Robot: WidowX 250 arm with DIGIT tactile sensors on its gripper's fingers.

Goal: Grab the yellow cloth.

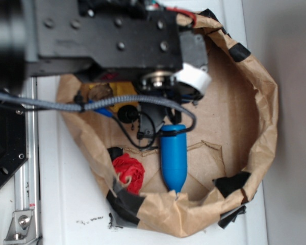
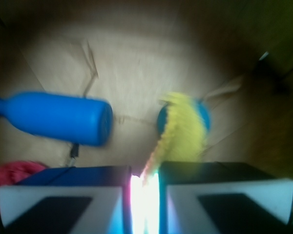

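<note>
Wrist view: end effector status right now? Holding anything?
End effector: closed on the yellow cloth, which hangs out from between the two nearly touching fingers.

The black arm [image 1: 102, 35] reaches in from the upper left, its wrist pointing downward, a grey cable [image 1: 66, 102] looped across beneath it. In the wrist view the gripper [image 2: 145, 187] has its two pale fingers [image 2: 63, 200] drawn nearly together, a narrow bright gap between them, pinching a strip of yellow cloth [image 2: 183, 129].
</note>
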